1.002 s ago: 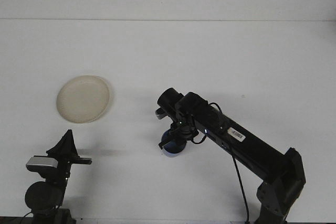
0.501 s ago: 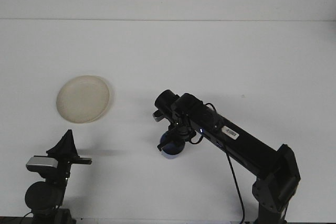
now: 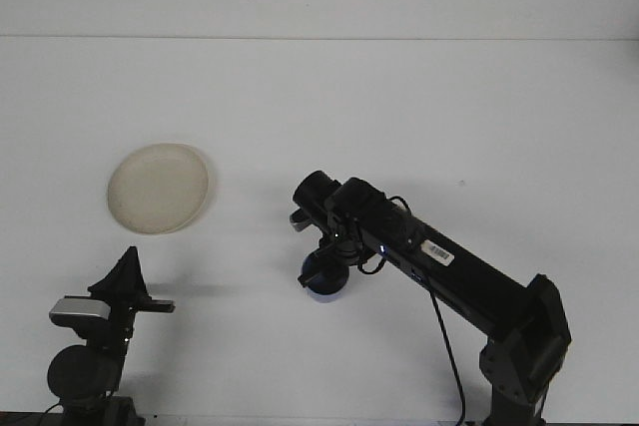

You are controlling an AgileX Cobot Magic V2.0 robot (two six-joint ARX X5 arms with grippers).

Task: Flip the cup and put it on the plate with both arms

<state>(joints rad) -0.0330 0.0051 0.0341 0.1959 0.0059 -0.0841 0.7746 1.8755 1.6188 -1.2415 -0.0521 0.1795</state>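
Cup (image 3: 325,286), blue and small, sits under right gripper (image 3: 321,268).

Plate (image 3: 159,188) at table's (image 3: 419,97) left; cup (image 3: 325,284) well right of it, nearer, under right gripper (image 3: 321,268).

One plate (image 3: 159,188), one cup (image 3: 325,284), two arms.
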